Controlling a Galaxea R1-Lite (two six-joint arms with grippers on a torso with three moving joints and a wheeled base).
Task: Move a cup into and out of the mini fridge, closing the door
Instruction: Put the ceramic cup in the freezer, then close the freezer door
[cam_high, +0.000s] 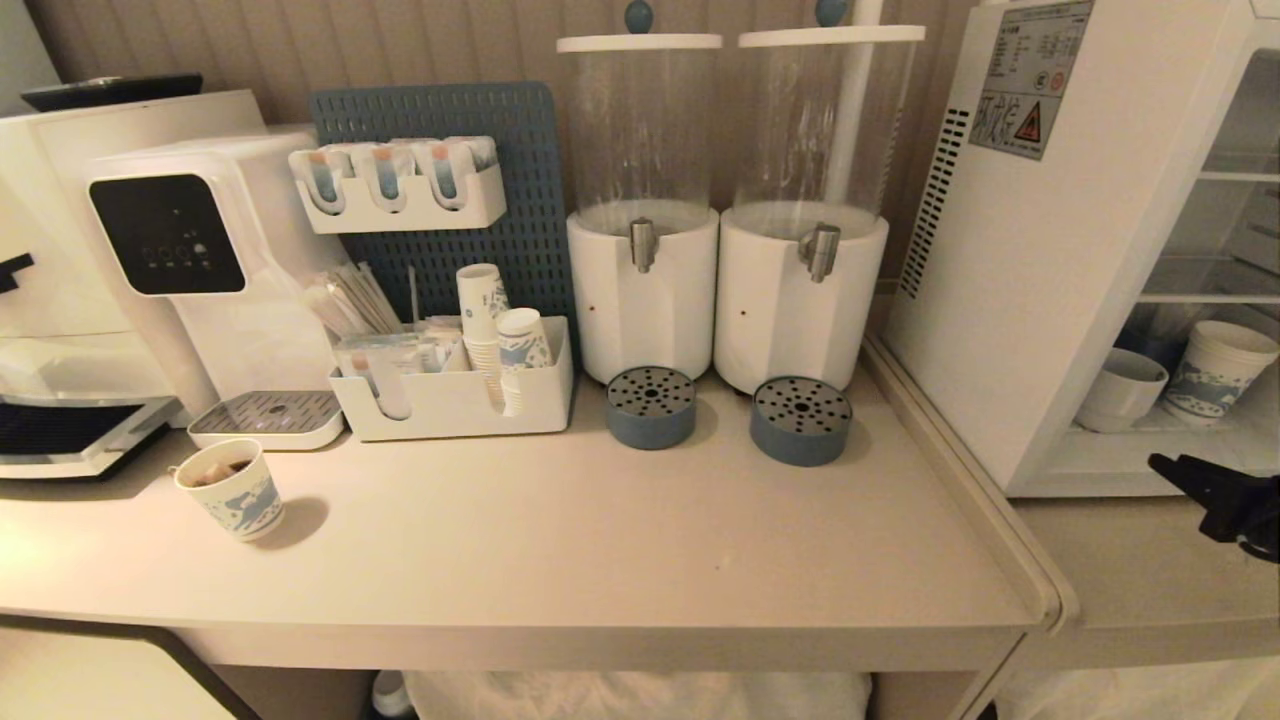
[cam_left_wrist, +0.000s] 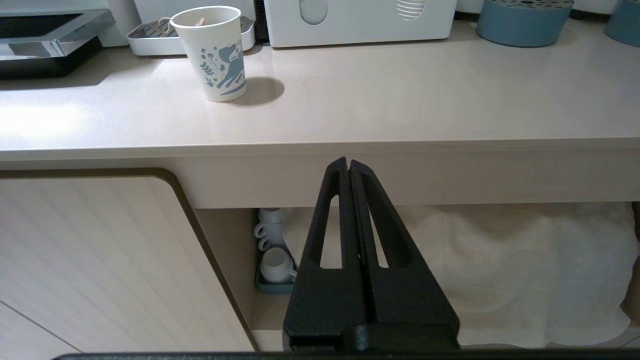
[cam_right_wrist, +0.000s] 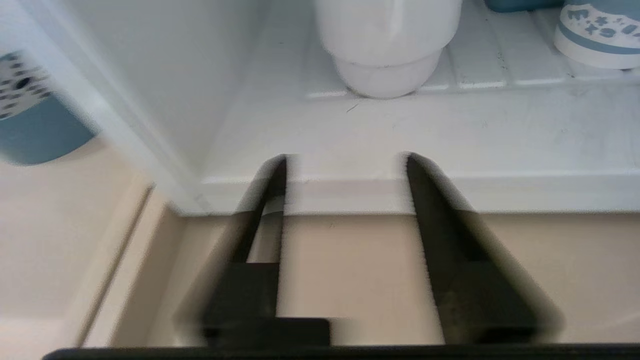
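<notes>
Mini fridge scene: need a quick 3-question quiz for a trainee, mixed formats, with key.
1. Multiple choice. The cup stands: A) inside the mini fridge; B) on the floor; C) in a drawer.
2. True or false. The right gripper is gripping the cup.
3. Fill in. The left gripper, parked below the counter edge, has its jaws ___.

Key: 1 A. 2 False: its jaws stand apart and empty at the fridge's front edge, short of the cup. 3 shut.
</notes>
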